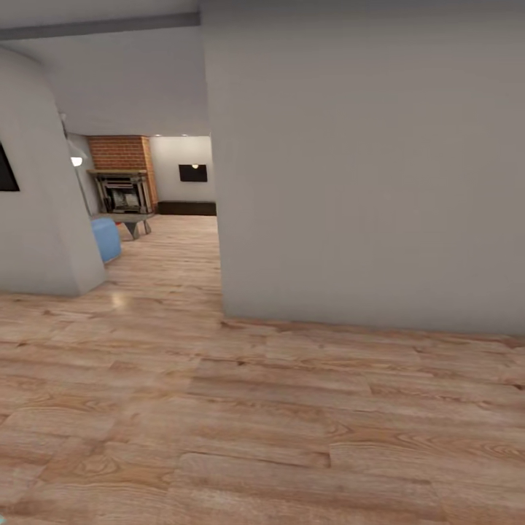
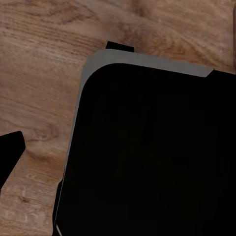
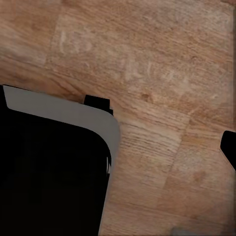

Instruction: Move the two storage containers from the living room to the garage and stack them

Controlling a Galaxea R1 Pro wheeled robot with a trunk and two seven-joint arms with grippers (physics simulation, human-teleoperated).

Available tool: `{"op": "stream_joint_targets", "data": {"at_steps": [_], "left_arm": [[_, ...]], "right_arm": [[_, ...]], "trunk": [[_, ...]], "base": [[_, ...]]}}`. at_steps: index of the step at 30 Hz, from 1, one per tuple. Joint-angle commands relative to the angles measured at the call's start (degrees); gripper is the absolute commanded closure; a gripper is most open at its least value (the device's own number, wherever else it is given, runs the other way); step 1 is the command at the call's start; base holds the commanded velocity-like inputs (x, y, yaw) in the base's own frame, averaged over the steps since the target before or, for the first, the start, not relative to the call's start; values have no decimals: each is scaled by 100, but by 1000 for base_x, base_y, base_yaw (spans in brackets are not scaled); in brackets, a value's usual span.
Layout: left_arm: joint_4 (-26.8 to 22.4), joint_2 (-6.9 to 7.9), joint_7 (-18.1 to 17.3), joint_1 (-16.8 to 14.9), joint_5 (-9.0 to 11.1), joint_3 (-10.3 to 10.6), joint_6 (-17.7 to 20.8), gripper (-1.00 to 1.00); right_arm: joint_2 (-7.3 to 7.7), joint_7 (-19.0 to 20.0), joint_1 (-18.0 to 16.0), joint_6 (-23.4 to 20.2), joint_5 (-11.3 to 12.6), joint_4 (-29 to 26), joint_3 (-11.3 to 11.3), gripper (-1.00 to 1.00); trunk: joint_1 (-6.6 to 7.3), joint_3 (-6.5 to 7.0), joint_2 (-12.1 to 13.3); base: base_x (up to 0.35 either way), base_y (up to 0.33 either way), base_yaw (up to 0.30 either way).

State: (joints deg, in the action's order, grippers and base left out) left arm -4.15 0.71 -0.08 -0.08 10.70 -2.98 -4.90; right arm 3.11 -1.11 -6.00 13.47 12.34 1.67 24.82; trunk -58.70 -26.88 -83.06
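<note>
The two storage containers are out of view, and so are the garage and its floor. Past an opening ahead on the left, the head view looks into the living room (image 1: 168,240) with its light wood planks. My left gripper (image 2: 115,157) hangs over the plank floor beside my black base (image 2: 157,157); one dark fingertip (image 2: 10,153) sits at the picture's far edge with nothing near it. My right gripper (image 3: 123,157) hangs the same way, its fingertip (image 3: 230,153) at the edge beside the base (image 3: 49,177). Both look open and hold nothing.
A broad grey wall (image 1: 364,182) stands close ahead on the right, a curved wall (image 1: 40,219) on the left. Between them the passage leads to a blue sofa (image 1: 106,239), a coffee table (image 1: 135,221) and a brick fireplace (image 1: 120,175).
</note>
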Motion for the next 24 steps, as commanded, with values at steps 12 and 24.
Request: {"op": "stream_joint_targets", "data": {"at_steps": [12, 24], "left_arm": [[1, -1, -1, -1, 11, -27, -11, -100], [2, -1, -1, -1, 11, -27, -11, -100]], "right_arm": [[-3, -3, -7, 33, 50, 18, 49, -100], [-33, -3, -7, 26, 63, 18, 33, -100]], "trunk": [[-3, -5, -2], [-3, -5, -2]], "base": [[323, 0, 0], [323, 0, 0]]}}
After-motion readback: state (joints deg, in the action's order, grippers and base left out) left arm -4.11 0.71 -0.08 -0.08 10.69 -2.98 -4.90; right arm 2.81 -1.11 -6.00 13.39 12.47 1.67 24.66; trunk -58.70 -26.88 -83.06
